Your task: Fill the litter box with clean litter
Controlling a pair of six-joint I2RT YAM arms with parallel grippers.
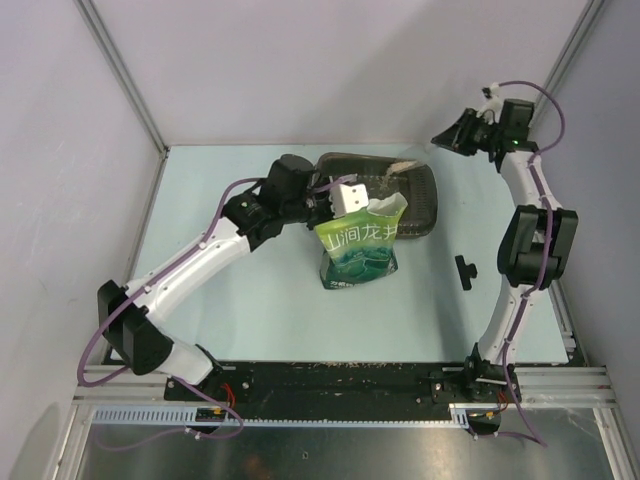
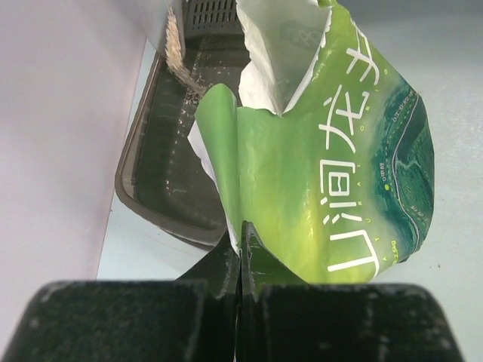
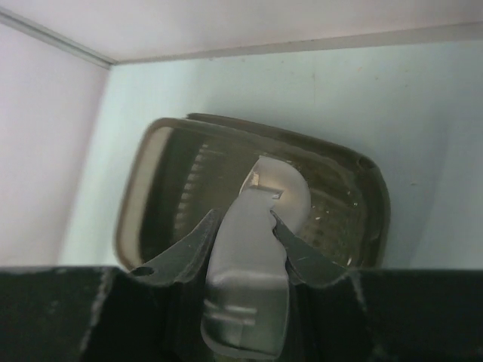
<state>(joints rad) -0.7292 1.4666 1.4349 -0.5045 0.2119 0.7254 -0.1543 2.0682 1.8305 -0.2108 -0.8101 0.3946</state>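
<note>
The dark litter box (image 1: 415,195) lies at the back middle of the table; it also shows in the left wrist view (image 2: 162,173) and the right wrist view (image 3: 132,204). My left gripper (image 1: 330,210) (image 2: 241,226) is shut on the edge of the green bag (image 1: 360,255) (image 2: 339,151), which stands with its torn mouth up against the box's near rim. A streak of tan litter (image 2: 181,64) shows over the box beside the bag's mouth. My right gripper (image 1: 447,135) (image 3: 245,215), above the box's right end, is shut on the handle of a clear plastic scoop (image 3: 253,256).
A small black part (image 1: 466,270) lies on the table right of the bag. Walls close the table at the back and left, with metal posts (image 1: 120,75) at the corners. A few granules lie on the box floor (image 3: 324,219).
</note>
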